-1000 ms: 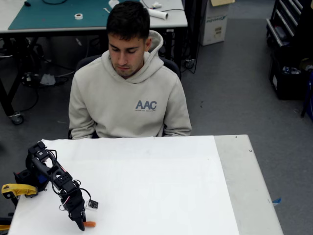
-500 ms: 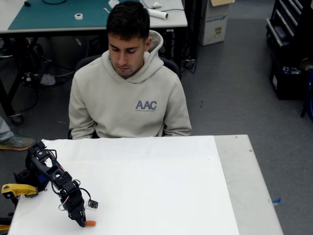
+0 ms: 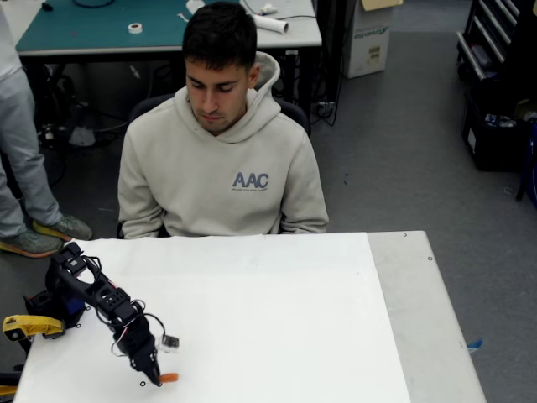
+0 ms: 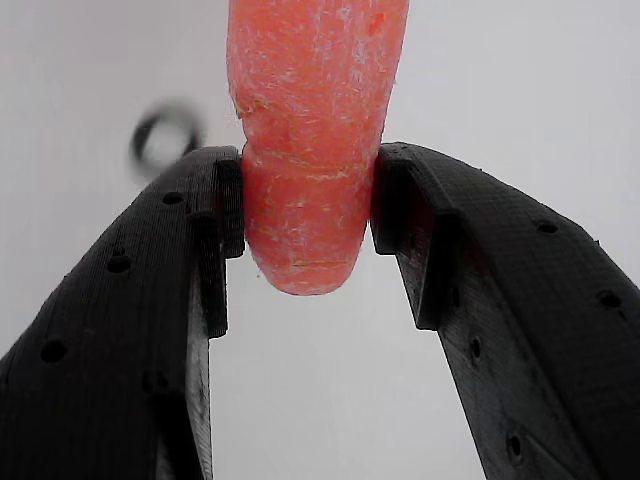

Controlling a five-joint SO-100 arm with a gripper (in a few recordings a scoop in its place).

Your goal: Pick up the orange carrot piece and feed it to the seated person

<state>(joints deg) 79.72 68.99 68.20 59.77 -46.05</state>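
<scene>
Seated person [image 3: 220,151] behind white desk [image 3: 277,319]. Pincer [image 4: 305,215] nearly closed, both fingers clamping the orange carrot piece [image 4: 310,140] at the desk's near-left corner. Grasp step looks secured; next: lift and carry toward the mouth.

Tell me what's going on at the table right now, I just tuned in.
The black arm's claw is low over the white table, near its front left corner in the fixed view, and it is closed on the orange carrot piece; the wrist view shows both fingers pressed against its sides. The seated person waits at the far edge, looking down. Another person's legs stand at the left.
</scene>
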